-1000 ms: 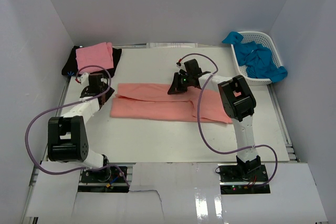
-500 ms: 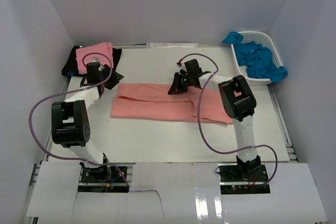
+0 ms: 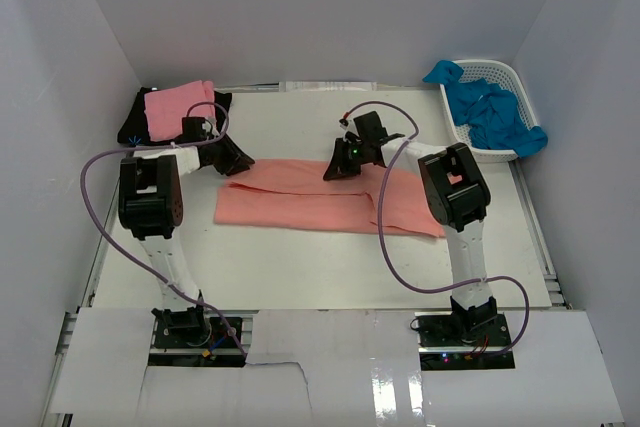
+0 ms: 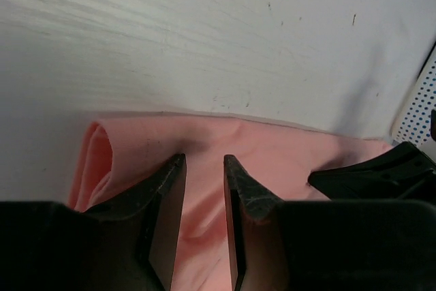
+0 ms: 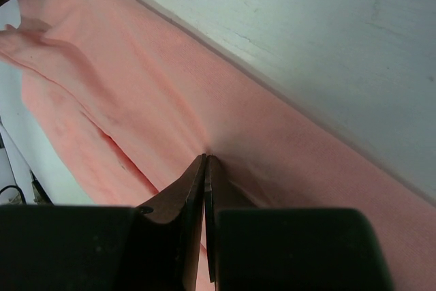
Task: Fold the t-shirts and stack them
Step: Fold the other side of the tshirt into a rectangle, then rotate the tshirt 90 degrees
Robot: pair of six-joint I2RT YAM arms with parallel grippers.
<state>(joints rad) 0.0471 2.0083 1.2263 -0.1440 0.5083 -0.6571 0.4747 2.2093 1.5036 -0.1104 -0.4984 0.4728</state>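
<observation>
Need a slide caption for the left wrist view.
Left gripper, jaws apart, poised over the folded end of the salmon t-shirt on the white table.

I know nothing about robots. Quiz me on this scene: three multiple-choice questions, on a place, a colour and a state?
1. The blue shirts lie: A in the basket; B on the salmon shirt; C in the right gripper.
2. The shirt atop the black shirt is: A pink; B green; C white.
3. The right gripper is: A wide open; B shut on the salmon shirt; C holding the basket.
Answers: 1 A, blue cloth fills the basket. 2 A, the pink shirt lies there. 3 B, it pinches puckered cloth.
</observation>
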